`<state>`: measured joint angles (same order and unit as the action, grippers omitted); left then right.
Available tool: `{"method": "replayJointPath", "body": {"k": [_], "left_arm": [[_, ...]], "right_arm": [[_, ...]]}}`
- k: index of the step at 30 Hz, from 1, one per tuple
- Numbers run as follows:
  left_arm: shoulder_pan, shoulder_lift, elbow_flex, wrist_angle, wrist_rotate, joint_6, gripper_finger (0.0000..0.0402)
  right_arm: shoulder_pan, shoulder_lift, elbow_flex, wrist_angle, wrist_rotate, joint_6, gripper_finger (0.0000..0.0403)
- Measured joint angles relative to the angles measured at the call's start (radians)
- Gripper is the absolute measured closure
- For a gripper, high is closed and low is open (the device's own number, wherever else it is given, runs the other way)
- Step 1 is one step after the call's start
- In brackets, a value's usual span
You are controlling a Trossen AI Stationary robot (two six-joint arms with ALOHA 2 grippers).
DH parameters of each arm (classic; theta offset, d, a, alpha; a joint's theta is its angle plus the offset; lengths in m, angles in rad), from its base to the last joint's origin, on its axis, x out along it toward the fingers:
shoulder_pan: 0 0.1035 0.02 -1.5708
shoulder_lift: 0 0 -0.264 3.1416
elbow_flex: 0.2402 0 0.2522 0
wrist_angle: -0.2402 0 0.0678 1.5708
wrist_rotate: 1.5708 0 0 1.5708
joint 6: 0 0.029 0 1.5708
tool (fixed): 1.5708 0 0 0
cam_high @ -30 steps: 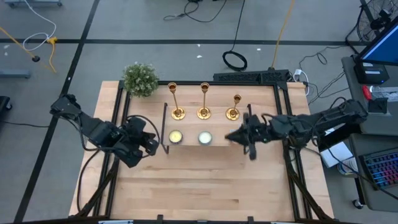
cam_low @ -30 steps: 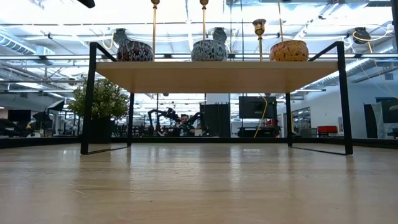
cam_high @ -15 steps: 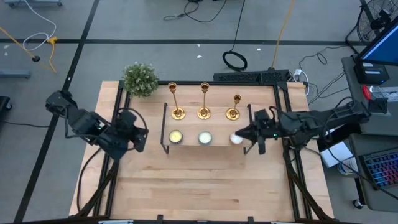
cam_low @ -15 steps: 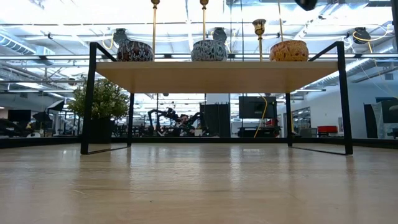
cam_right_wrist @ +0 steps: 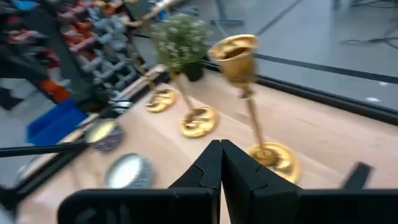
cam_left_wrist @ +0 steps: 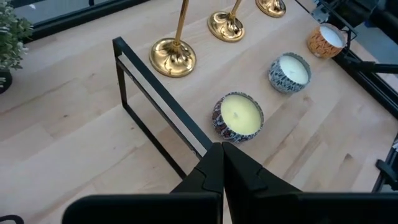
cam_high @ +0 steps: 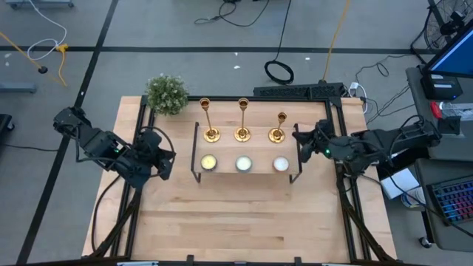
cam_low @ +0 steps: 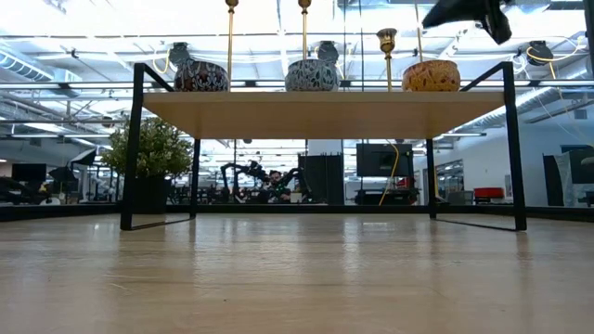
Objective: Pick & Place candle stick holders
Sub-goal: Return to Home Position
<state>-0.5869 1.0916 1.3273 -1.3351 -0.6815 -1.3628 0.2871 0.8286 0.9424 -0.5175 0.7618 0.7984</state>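
Note:
Three gold candle stick holders (cam_high: pixel 211 124) (cam_high: pixel 242 122) (cam_high: pixel 278 127) stand upright on their round bases in a row along the far part of a wooden shelf (cam_low: pixel 325 113) with a black wire frame. My left gripper (cam_high: pixel 167 164) hovers shut off the shelf's left end, touching nothing; its wrist view shows the nearest holder's base (cam_left_wrist: pixel 173 57). My right gripper (cam_high: pixel 298 139) hovers shut off the shelf's right end, beside the right holder (cam_right_wrist: pixel 250 99), also touching nothing. It shows high in the low view (cam_low: pixel 469 13).
Three small round candles (cam_high: pixel 208 162) (cam_high: pixel 243 163) (cam_high: pixel 280 163) sit in a row in front of the holders on the shelf. A small potted plant (cam_high: pixel 166 94) stands at the table's far left corner. Bare tabletop (cam_high: pixel 244 222) lies near the front edge.
My right gripper has drawn back from over the right candle toward the table's right and far edges, tipping from pointing down to nearly level, still shut. My left gripper has pulled away from the shelf's left end toward the left edge, then stopped. The holders and candles have not moved.

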Motion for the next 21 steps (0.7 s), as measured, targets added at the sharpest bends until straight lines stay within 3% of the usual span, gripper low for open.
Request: {"method": "replayJointPath", "body": {"k": [13,21], "left_arm": [[-0.012,0.0,0.0,-0.001,0.003,-0.027,0.04],[-0.012,0.0,0.0,0.0,0.0,-0.043,0.04]], "right_arm": [[-0.22,-0.064,-0.012,-0.007,-0.174,-0.164,0.0403],[-0.297,-0.175,-0.208,0.024,-0.065,-0.011,0.0403]]}}
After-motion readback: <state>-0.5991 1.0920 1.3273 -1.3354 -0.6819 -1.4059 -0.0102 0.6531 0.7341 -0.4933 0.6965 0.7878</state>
